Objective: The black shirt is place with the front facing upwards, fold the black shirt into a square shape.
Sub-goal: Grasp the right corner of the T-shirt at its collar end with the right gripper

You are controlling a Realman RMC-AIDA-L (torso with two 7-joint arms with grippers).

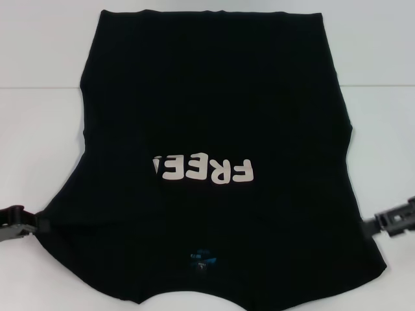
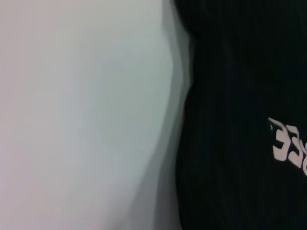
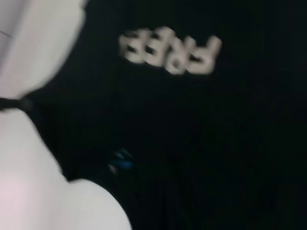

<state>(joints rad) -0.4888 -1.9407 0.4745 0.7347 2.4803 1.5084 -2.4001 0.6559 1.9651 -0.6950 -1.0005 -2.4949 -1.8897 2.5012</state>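
Left gripper pinches black shirt edge (lettering up)

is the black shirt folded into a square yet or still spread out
Mostly spread: the black shirt lies flat, lettering up, left gripper and right gripper at its side edges.

Head camera overlooks the whole black shirt from above; both wrist cameras view it closely, sharing its lettering.
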